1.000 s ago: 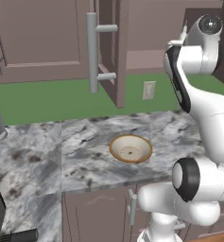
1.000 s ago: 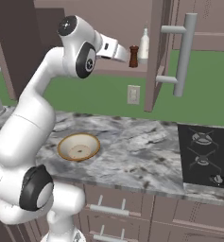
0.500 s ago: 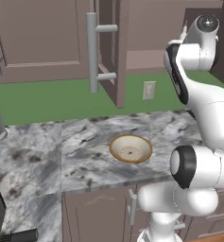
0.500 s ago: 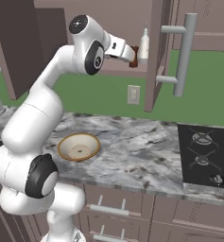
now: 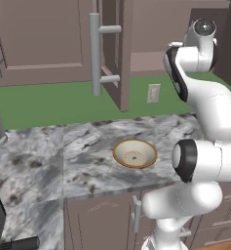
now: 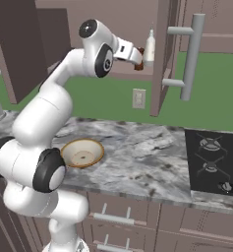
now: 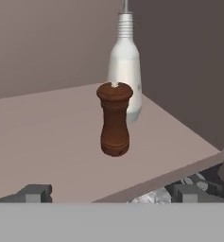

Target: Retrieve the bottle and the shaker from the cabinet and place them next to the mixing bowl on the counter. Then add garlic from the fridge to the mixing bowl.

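The arm is raised toward the open wall cabinet. In the right base view the gripper sits at the front edge of the cabinet shelf, directly in front of the shaker and bottle.

Gripper state: the two fingertips stand wide apart at the bottom of the hand view, one at each side of the frame. Nothing is between them and they touch nothing.

Shaker: dark brown wood, upright on the shelf, near the right front corner of the shelf. In the hand view it lies ahead of the fingertips, roughly centred over the gap between them and clear of both. In the right base view the shaker is mostly hidden by the gripper; how close the fingers are to it cannot be judged with confidence there.

Bottle: white, with a narrow ribbed neck, upright on the same shelf. It stands just behind the shaker and slightly to its right as the hand view shows it, farther from the fingertips. In the right base view the bottle rises just beside the gripper, next to the open cabinet door.

Bowl: tan, shallow, upright on the marble counter, well below the gripper and well apart from it. In the right base view the bowl lies to the left of the stove.
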Motion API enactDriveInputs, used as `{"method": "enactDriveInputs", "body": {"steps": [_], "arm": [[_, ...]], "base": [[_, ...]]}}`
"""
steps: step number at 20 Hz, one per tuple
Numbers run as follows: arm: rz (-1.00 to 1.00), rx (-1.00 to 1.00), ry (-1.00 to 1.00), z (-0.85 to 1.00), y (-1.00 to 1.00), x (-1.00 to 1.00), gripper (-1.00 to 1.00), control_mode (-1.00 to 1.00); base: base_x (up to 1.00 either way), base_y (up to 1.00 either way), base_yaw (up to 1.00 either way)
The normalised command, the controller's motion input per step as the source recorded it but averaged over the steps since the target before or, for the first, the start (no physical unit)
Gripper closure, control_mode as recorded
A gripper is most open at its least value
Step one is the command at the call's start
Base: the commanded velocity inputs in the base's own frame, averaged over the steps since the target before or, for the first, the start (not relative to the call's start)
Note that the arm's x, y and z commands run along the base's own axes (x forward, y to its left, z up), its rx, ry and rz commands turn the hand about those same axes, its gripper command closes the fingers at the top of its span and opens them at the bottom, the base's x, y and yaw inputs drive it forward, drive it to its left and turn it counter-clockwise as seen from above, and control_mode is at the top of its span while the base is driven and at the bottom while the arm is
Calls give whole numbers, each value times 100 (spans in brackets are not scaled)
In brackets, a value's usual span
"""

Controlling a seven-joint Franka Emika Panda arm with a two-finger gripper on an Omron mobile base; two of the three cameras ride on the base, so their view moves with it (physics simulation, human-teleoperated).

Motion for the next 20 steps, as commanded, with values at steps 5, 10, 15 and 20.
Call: {"method": "enactDriveInputs", "body": {"steps": [5, 10, 15, 20], "arm": [[0, 2, 0, 0, -14, 35, -100, -100], [0, 2, 0, -2, -26, 14, -100, -100], [0, 1, 0, -10, -18, 6, -100, -100], [0, 0, 0, -24, -1, 13, -100, -100]], "base": [[0, 0, 0], [0, 0, 0], [0, 0, 0], [0, 0, 0]]}}
